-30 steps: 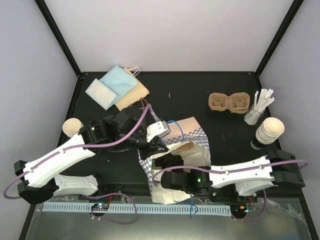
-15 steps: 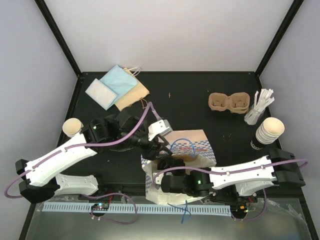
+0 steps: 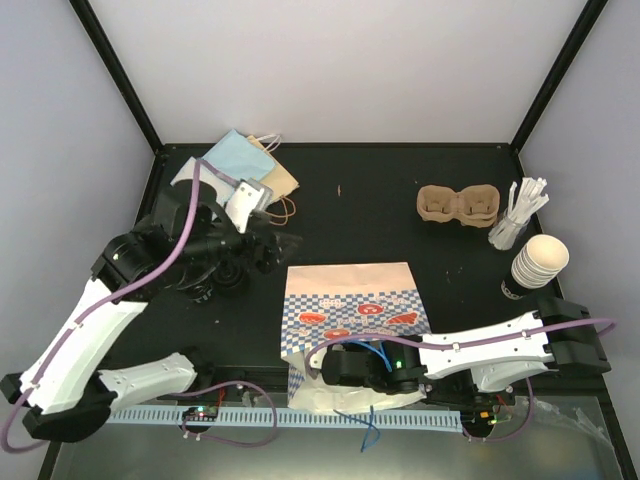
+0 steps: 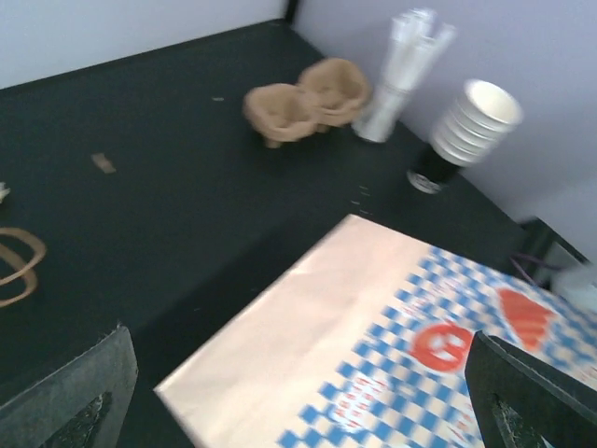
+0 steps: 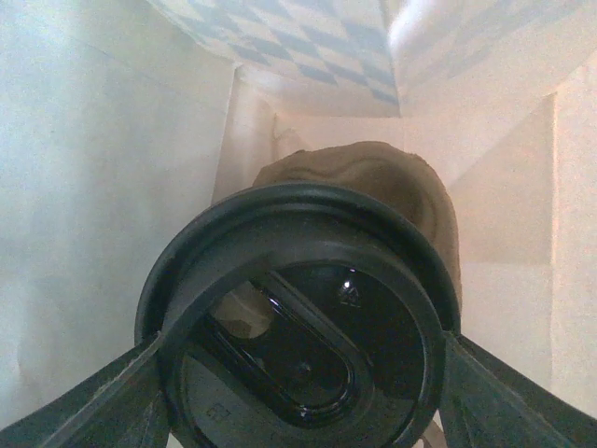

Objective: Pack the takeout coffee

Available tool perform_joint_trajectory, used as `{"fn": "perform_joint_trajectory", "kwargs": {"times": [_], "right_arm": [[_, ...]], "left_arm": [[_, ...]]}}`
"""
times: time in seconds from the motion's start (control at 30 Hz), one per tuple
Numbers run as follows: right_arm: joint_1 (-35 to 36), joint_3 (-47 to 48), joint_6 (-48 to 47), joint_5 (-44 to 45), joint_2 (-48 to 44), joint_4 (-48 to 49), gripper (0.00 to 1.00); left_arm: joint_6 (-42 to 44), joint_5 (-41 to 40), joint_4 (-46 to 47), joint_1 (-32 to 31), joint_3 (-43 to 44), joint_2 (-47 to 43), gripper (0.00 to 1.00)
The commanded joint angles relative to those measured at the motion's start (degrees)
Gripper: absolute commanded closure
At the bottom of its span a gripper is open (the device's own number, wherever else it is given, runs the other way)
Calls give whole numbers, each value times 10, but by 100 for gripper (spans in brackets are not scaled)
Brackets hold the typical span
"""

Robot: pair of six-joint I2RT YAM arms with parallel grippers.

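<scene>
The blue-checked paper bag (image 3: 350,300) lies flat on the table, its mouth toward the arms. My right gripper (image 5: 298,345) is inside it, shut on a black lid (image 5: 298,327) that faces the camera; any cup under the lid is hidden. Behind the lid sits a brown pulp tray (image 5: 373,177). From above only the right wrist (image 3: 365,370) shows at the bag's mouth. My left gripper (image 3: 280,247) hovers left of the bag, open and empty, fingers (image 4: 84,401) far apart. A second pulp tray (image 3: 457,205) and a stack of paper cups (image 3: 540,262) stand at the back right.
White stir sticks (image 3: 520,212) stand in a holder beside the cup stack. The lowest cup of the stack is black. Flat blue and tan bags (image 3: 235,175) lie at the back left. Black frame posts border the table.
My left gripper opened, let go of the bag and drew back to the left. The bag stayed lying flat. The right gripper stays inside it on the lid.
</scene>
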Motion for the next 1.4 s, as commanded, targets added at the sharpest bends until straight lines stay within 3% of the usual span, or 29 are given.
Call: {"fn": "perform_joint_trajectory", "kwargs": {"times": [0.0, 0.2, 0.47, 0.77, 1.37], "right_arm": [[3, -4, -5, 29, -19, 20, 43], [3, -6, -19, 59, -31, 30, 43], [-11, -21, -41, 59, -21, 50, 43], [-29, -32, -73, 62, -6, 83, 43], [-37, -15, -81, 53, 29, 53, 43]], "left_arm": [[-31, -6, -34, 93, -17, 27, 1], [-31, 12, 18, 145, -64, 114, 1], [-34, 52, 25, 161, -15, 294, 18], [-56, 91, 100, 166, -47, 377, 23], [-74, 172, 191, 185, -139, 362, 24]]}}
